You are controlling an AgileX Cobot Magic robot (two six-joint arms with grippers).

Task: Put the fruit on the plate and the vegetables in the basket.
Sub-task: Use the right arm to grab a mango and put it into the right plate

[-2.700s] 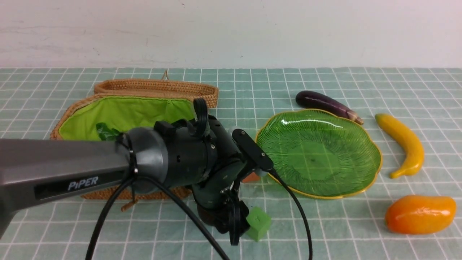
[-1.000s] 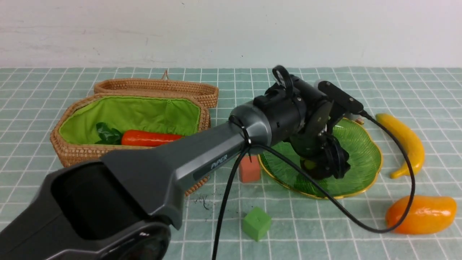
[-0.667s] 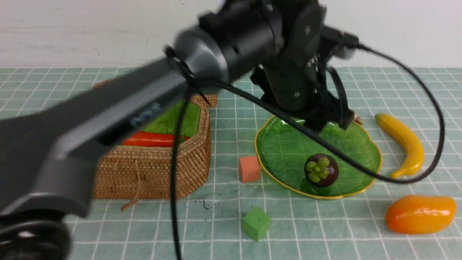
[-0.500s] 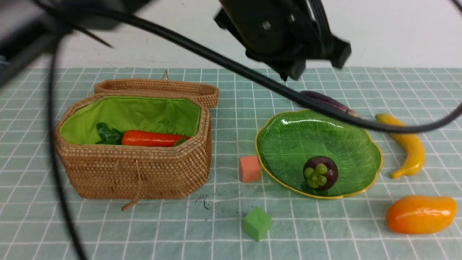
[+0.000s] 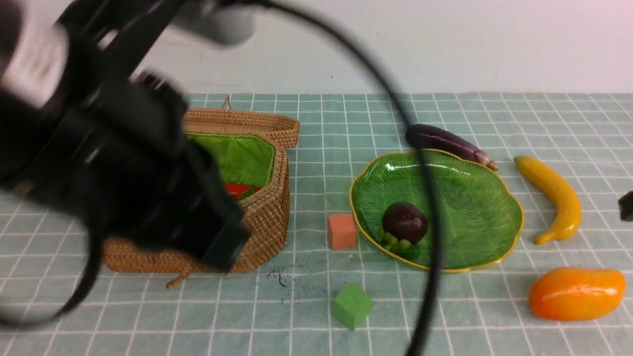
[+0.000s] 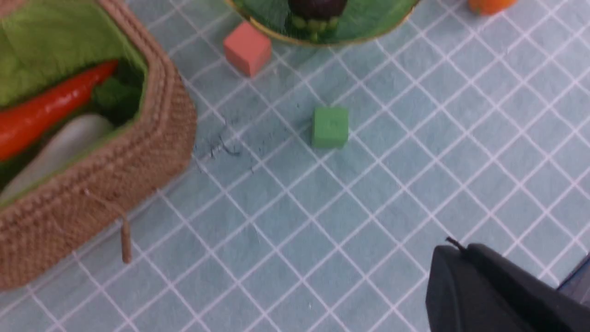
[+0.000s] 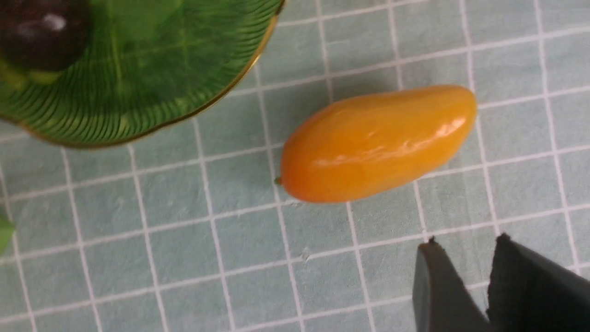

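The mangosteen (image 5: pixel 404 222) lies on the green plate (image 5: pixel 474 198), calyx turned down to the front. The eggplant (image 5: pixel 447 143), banana (image 5: pixel 551 195) and mango (image 5: pixel 576 292) lie on the cloth around the plate. The carrot (image 6: pixel 50 110) and white radish (image 6: pixel 55 147) lie in the wicker basket (image 5: pixel 262 212). My left arm (image 5: pixel 123 173) is a blur in front of the basket; the left gripper (image 6: pixel 454 251) is shut and empty above the cloth. My right gripper (image 7: pixel 465 244) is narrowly open and empty, just short of the mango (image 7: pixel 378 143).
A salmon cube (image 5: pixel 341 231) sits between basket and plate. A green cube (image 5: pixel 351 305) sits nearer the front. The left arm's cable (image 5: pixel 430 237) hangs across the plate. A dark bit of the right arm (image 5: pixel 626 205) shows at the right edge.
My left gripper let go of the mangosteen on the plate, rose and swung back left over the basket. The mangosteen rolled left on the plate. The right arm's tip came into view.
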